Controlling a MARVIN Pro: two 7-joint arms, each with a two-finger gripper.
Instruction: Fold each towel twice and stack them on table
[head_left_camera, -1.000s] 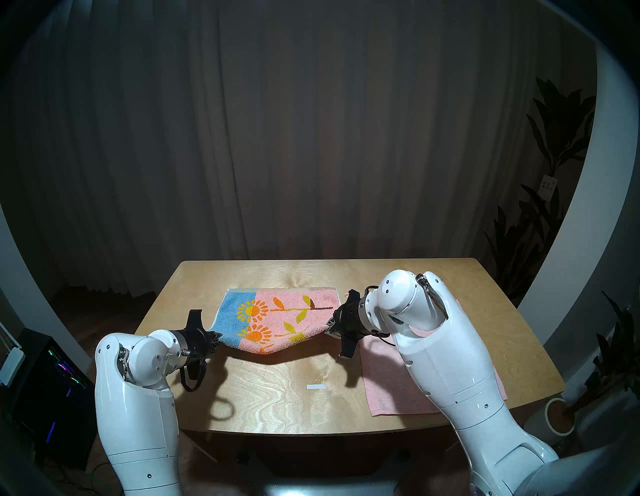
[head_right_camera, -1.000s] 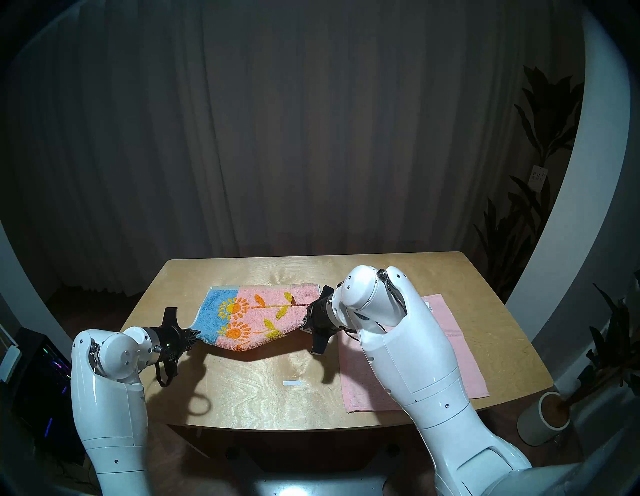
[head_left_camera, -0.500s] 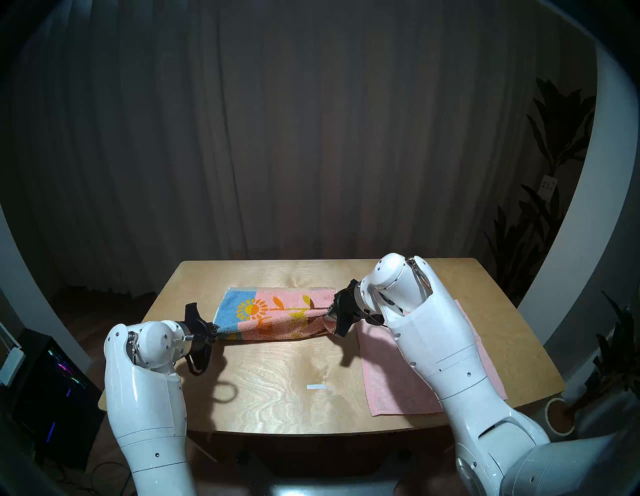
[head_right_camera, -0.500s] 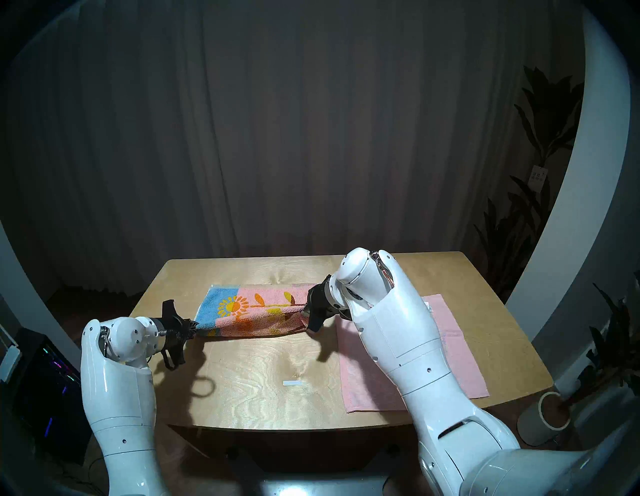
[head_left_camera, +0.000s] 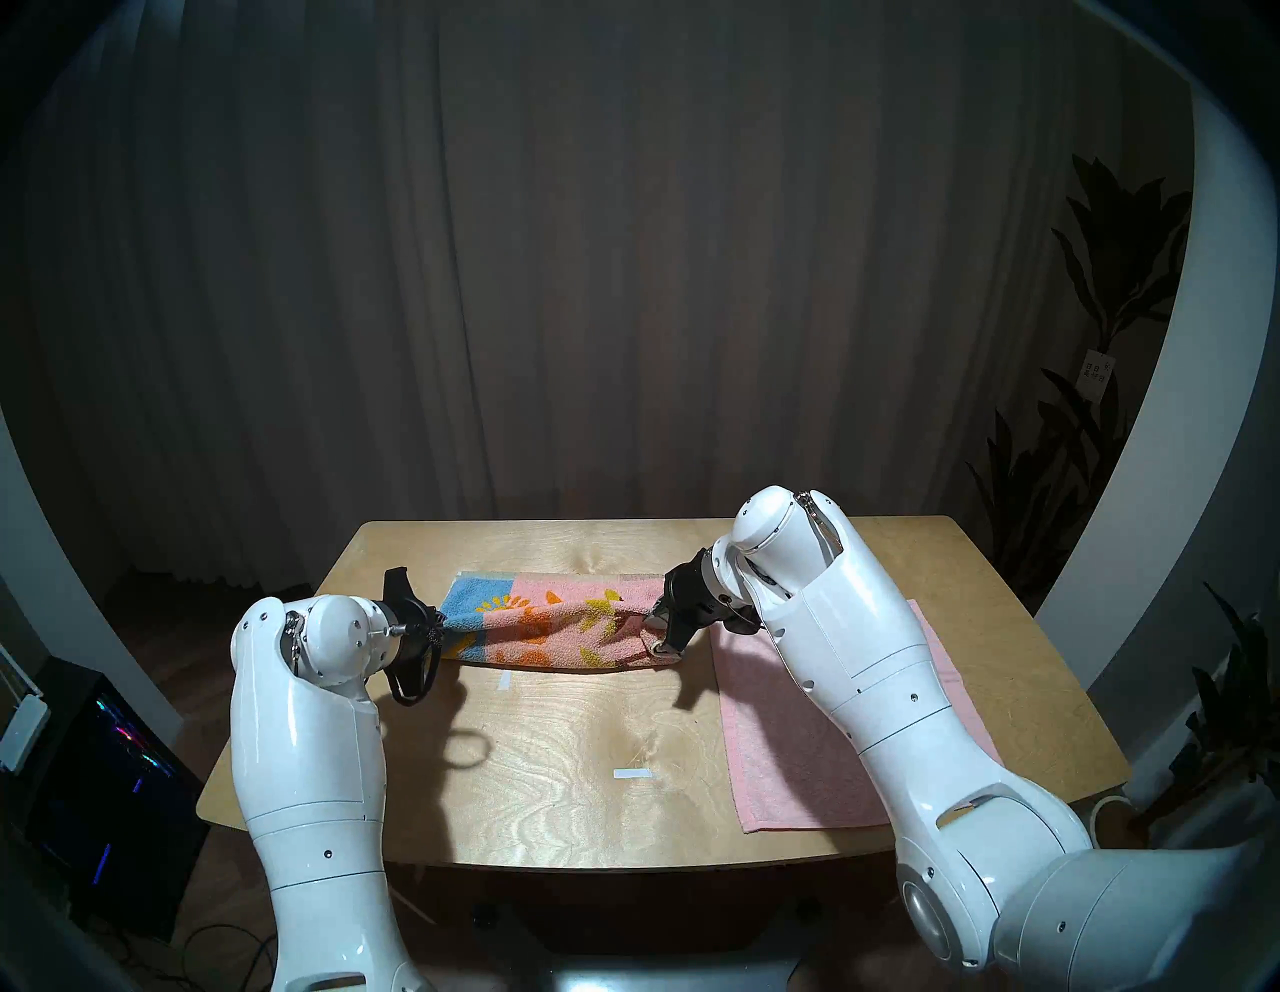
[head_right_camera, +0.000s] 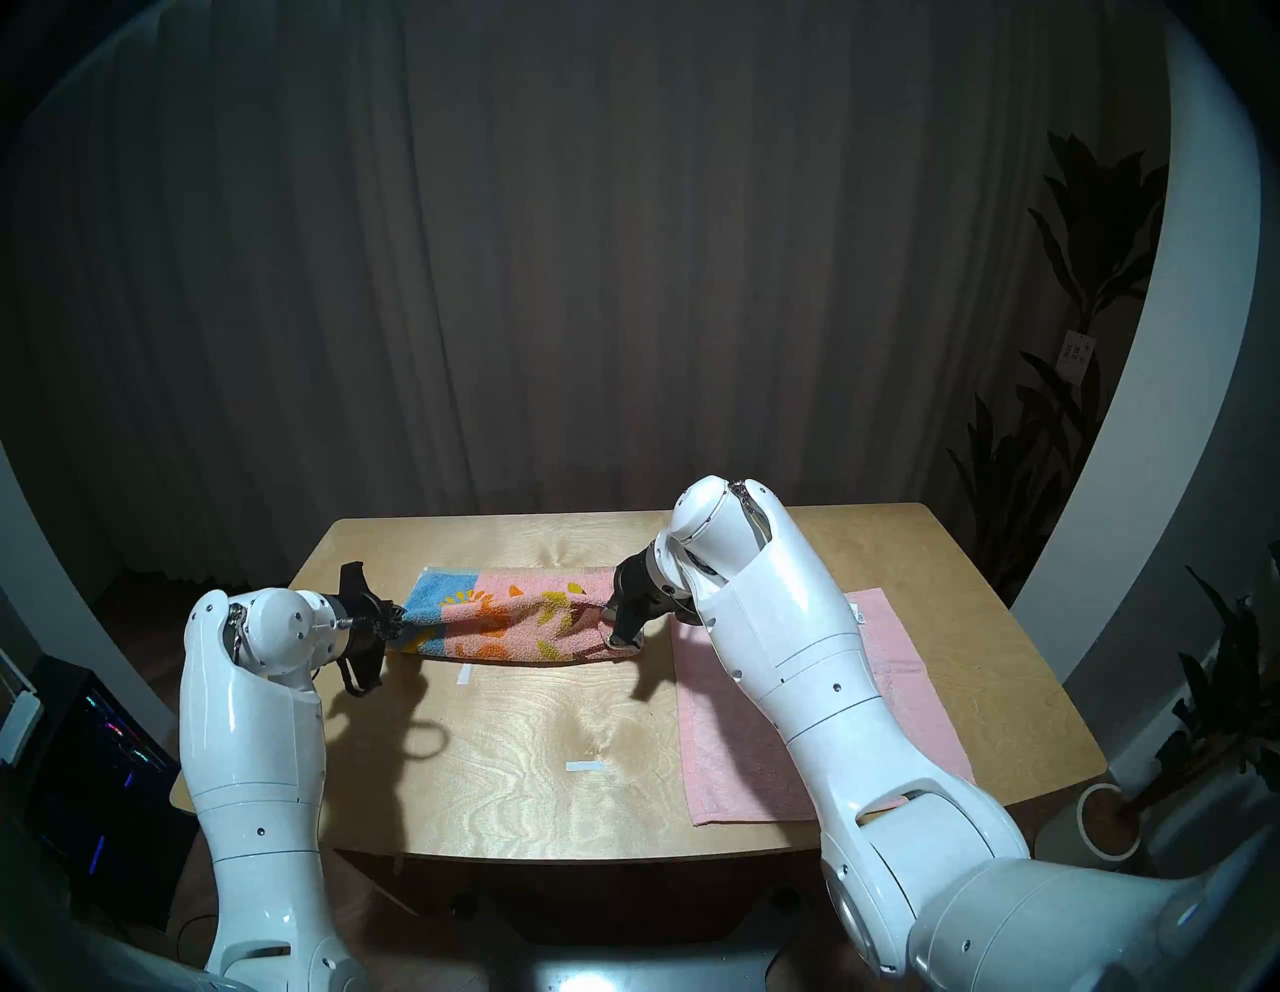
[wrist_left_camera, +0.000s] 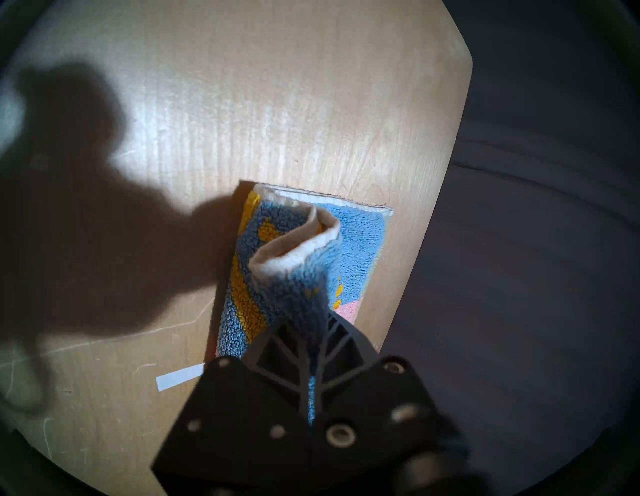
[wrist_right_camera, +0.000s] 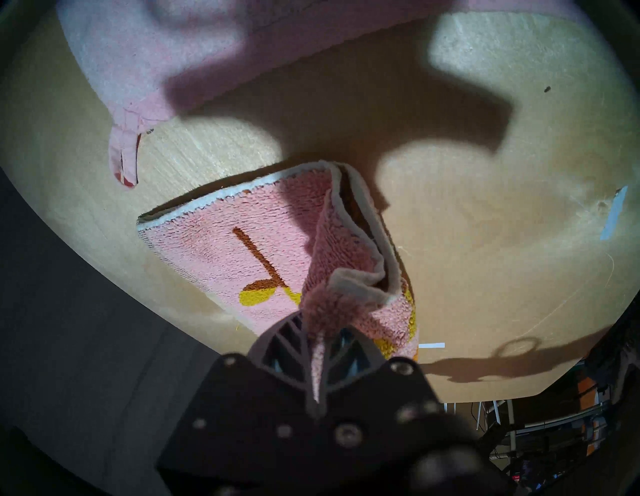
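Both claws pinch the sunflower towel (head_left_camera: 554, 627) by its near corners. The left gripper (head_left_camera: 438, 627) is clamped on the blue corner, the right gripper (head_left_camera: 654, 616) on the pink one, and the cloth sags between them, its lifted half draped over the half lying on the table (head_left_camera: 554, 762). The far hem rests flat just beyond both claws. Beside the right claw, toward the table's right edge, the plain pink towel (head_left_camera: 796, 748) lies spread flat, partly under the right arm.
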